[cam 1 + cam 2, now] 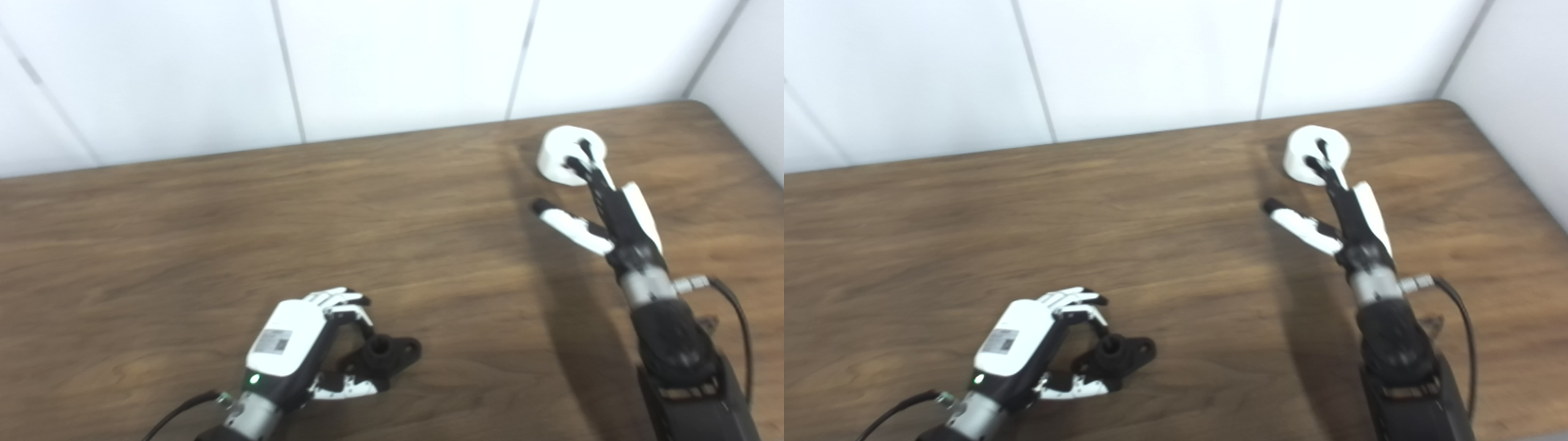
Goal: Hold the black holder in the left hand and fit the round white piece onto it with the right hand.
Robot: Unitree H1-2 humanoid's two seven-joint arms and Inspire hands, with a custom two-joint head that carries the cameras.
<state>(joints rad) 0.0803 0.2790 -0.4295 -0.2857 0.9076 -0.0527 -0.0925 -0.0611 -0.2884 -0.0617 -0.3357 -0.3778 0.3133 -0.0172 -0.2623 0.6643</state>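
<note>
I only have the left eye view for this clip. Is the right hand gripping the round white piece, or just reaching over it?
Observer: The right eye view's offset angle agrees: the right hand is open, fingertips over the round white piece, thumb spread clear of it.
Operator: And the holder?
Observer: From that side, the black plastic holder sits on the wooden table between the left hand's curled fingers and thumb. The grip is partly closed.

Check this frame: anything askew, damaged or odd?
Nothing stands out. The black holder sits on the table within the left hand; the round white piece lies intact at the far right under the right hand.
</note>
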